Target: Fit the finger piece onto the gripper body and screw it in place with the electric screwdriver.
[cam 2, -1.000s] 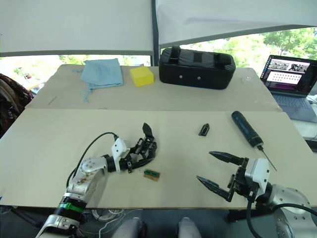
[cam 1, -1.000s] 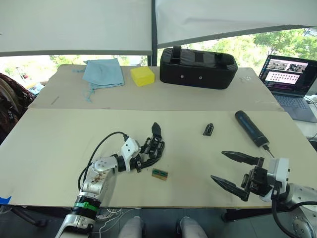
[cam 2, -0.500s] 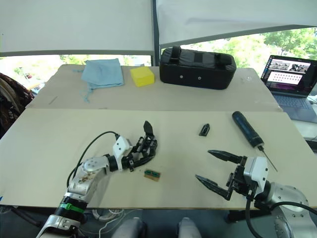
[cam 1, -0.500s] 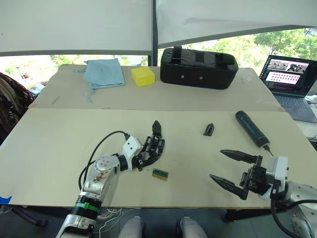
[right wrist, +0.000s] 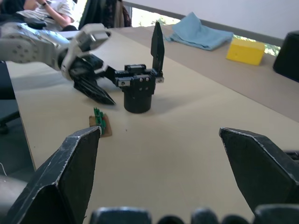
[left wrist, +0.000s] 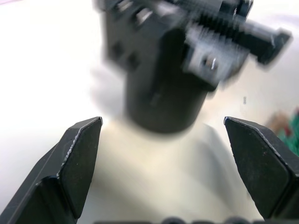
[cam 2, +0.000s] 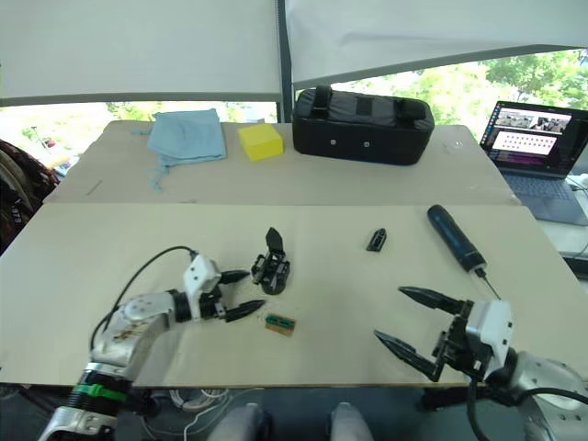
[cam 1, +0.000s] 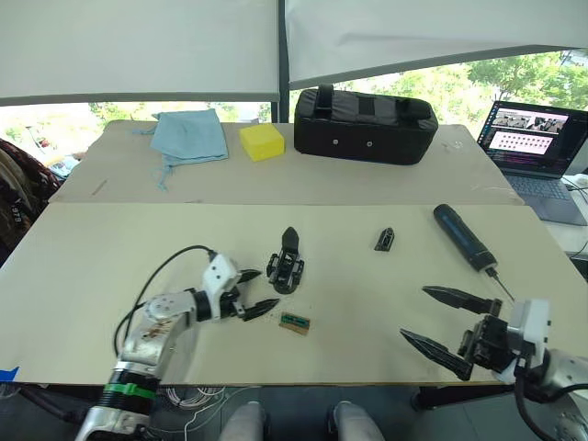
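The gripper body [cam 1: 286, 266] stands upright on its round base on the table, its one black finger pointing up. My left gripper [cam 1: 266, 288] is open just to its left, with the body in front of the fingertips and not between them; the left wrist view shows the body [left wrist: 163, 70] beyond the open gripper [left wrist: 161, 125]. The finger piece [cam 1: 386, 240] lies alone mid-table. Further right lies the electric screwdriver [cam 1: 466, 237], bit pointing toward me. My right gripper [cam 1: 413, 312] hangs open and empty near the front right edge.
A small green-and-brown block [cam 1: 295, 322] lies just in front of the gripper body. A black zipped bag [cam 1: 366, 115], a yellow block [cam 1: 263, 141] and a blue cloth [cam 1: 189, 135] sit at the back. A laptop [cam 1: 531, 138] stands at the far right.
My left gripper has let go of the gripper body and drawn back to the left, now open. The body stays upright on the table. My right gripper has shifted slightly toward me.
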Available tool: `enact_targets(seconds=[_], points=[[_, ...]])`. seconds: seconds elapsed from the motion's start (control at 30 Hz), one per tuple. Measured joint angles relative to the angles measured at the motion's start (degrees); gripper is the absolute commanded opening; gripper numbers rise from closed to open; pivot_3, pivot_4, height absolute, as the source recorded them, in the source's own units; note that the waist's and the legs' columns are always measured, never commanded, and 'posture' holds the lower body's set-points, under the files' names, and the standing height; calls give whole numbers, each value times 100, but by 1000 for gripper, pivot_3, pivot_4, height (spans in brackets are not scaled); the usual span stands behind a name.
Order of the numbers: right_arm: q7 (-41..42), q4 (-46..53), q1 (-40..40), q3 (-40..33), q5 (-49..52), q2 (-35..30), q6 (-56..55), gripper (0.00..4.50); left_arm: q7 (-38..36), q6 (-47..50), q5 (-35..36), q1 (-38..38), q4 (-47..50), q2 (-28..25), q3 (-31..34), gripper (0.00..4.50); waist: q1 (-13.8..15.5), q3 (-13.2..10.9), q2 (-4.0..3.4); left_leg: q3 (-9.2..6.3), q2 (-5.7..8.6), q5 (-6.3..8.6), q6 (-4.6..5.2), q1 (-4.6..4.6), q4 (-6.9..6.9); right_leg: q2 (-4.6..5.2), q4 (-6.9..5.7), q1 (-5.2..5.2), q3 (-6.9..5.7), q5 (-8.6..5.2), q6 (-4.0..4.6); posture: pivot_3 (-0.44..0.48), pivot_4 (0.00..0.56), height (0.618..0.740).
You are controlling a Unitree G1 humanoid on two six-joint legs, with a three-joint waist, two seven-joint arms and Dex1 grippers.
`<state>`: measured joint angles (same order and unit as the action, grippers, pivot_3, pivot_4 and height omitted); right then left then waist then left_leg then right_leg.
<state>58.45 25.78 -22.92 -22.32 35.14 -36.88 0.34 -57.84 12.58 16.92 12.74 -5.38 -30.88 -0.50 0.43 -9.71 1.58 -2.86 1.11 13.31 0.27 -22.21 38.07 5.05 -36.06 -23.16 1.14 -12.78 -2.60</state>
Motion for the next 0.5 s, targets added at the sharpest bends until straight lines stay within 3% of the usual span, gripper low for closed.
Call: enact_targets(seconds=[0.1,0.33,0.4,0.5], points=[[-160,58,-494,-266,-19,215,-1,4500,-723,-211,695,-326,4,-382,709,4417,14,-1,-1,3,-3,0,0,-2,-1,6,5,-1,-2,-2,2,0,150,740],[-749,-19,-673,-283,-568,496,1,4500,-1446,-342,1269,-560,166,-973,1286,4417,27,-2,-10,6,-4,0,0,-3,0,13,8,-1,-3,-22,-21,0,150,740],[-1386,220,-323,-247,-643,432,644,4500,-1446,-84,1528,-532,576,-1036,1340,4417,20,-2,-10,5,-7,0,-1,-4,0,15,6,-1,-1,-18,-17,0,150,740],[-2492,580,827,132,-758,-129,2407,4500,-1094,444,2036,-211,1015,-972,1453,4417,-36,-1,-10,8,-7,-4,1,-5,0,8,1,-12,6,-7,-10,0,150,740]])
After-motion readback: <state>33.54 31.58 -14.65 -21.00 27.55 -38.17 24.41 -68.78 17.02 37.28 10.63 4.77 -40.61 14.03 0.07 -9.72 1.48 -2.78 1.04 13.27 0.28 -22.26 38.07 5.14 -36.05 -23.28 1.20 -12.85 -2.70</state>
